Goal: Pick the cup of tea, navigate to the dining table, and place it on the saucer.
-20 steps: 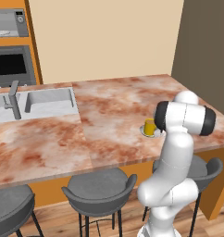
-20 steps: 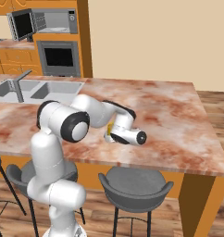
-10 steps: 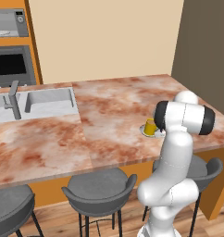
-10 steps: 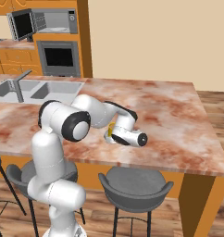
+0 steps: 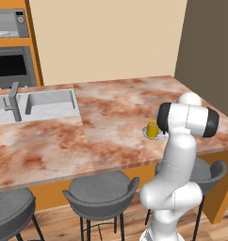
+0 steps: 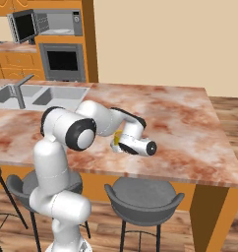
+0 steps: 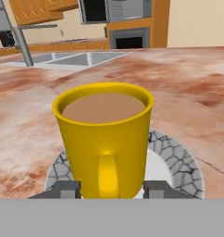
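Note:
The yellow cup of tea [image 7: 104, 134] stands upright on the white-grey saucer [image 7: 178, 157], handle toward the hand camera, brown liquid level inside. My gripper [image 7: 112, 189] sits low around the cup's base; one fingertip is on each side, and it is open around the cup. From the left base view the cup [image 5: 152, 129] and saucer [image 5: 145, 133] show just left of my arm, near the front right of the marbled dining table [image 5: 111, 113]. In the right base view the cup [image 6: 118, 137] peeks out beside my gripper [image 6: 119, 143] over the table [image 6: 180, 123].
A sink with a faucet [image 5: 13, 101] is set into the table's left end. Grey stools [image 5: 101, 194] [image 6: 143, 197] stand under the front edge. An oven [image 6: 64, 61] and microwave [image 6: 54, 22] are on the far wall.

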Robot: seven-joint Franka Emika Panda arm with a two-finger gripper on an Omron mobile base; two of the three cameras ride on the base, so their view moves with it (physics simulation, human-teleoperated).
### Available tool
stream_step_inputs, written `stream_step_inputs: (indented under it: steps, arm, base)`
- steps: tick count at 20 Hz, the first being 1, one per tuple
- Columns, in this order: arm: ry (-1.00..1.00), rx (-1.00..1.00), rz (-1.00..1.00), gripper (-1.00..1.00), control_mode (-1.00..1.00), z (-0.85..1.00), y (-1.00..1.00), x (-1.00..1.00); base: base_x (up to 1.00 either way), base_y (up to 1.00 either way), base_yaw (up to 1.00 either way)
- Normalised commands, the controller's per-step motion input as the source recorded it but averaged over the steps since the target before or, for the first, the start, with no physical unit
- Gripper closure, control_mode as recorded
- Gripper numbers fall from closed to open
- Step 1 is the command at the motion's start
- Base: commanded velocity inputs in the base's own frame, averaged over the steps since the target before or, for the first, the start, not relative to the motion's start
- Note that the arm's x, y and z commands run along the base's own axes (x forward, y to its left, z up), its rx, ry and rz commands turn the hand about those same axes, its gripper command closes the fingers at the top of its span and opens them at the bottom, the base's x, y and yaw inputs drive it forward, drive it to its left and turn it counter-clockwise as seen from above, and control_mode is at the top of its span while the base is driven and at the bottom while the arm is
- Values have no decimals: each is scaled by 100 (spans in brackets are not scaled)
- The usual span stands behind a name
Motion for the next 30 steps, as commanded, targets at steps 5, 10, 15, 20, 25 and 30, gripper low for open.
stream_step_inputs:
  steps: [5,10,15,20,25,30]
  arm:
    - [0,0,0,-100,-100,3,0,0]
    - [0,0,-1,-100,-100,35,0,0]
    - [0,1,-2,-100,-100,70,0,-5]
    - [1,2,-2,-100,-100,55,0,-31]
    - [15,0,-1,-100,-100,38,0,-63]
    - [26,0,-4,-100,-100,23,1,-69]
  base:
    - [0,0,0]
    - [0,0,0]
    - [0,0,0]
    - [0,0,0]
    - [0,0,0]
    - [0,0,0]
